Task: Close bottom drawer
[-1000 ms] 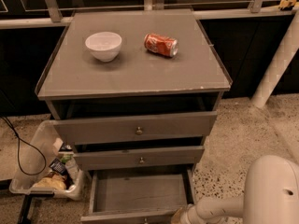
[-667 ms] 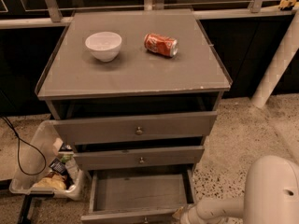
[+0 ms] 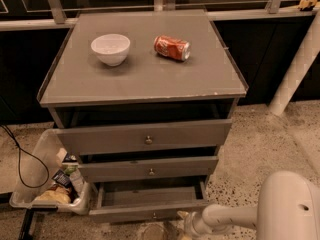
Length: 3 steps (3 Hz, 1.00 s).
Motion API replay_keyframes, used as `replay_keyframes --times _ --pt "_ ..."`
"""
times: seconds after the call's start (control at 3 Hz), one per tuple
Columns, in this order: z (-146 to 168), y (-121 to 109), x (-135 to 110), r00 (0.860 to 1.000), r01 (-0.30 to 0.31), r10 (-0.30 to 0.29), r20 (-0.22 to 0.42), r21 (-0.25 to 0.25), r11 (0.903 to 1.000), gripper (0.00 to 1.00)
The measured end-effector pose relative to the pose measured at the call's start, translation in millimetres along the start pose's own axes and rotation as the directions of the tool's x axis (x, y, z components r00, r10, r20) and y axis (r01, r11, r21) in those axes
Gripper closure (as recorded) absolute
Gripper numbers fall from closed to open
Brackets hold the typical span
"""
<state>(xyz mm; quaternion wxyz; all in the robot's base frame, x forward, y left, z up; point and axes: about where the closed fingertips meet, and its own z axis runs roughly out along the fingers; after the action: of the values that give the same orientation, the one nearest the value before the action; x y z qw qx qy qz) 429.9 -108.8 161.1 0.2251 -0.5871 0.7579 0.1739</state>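
The bottom drawer (image 3: pixel 150 197) is the lowest of the grey cabinet's (image 3: pixel 142 79) three drawers. It stands partly pulled out, with its shallow tray showing behind the slim front panel and small knob (image 3: pixel 154 215). My gripper (image 3: pixel 186 223) is at the end of the white arm (image 3: pixel 227 217), which reaches in from the lower right. The gripper sits low against the right end of the bottom drawer's front panel.
The top drawer (image 3: pixel 145 136) and middle drawer (image 3: pixel 150 170) are each pulled out a little. A white bowl (image 3: pixel 111 48) and a red soda can (image 3: pixel 171 47) lie on the cabinet top. A clear bin of snacks (image 3: pixel 50 186) and a black cable (image 3: pixel 20 159) are on the left. A white pillar (image 3: pixel 295 69) is on the right.
The bottom drawer has slid part of the way into the cabinet, and less of its tray shows. My gripper and arm have moved forward with its front panel.
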Motion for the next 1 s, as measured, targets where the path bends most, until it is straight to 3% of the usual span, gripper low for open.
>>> replay_keyframes --times 0.33,0.67,1.0 --pt "11 -51 -26 0.997 0.056 -0.058 0.05 0.04 0.9976 0.42" --pt "-3 -111 -39 0.995 0.065 -0.074 0.064 0.138 0.9883 0.65" --pt "-4 -119 -39 0.995 0.064 -0.074 0.063 0.15 0.9866 0.63"
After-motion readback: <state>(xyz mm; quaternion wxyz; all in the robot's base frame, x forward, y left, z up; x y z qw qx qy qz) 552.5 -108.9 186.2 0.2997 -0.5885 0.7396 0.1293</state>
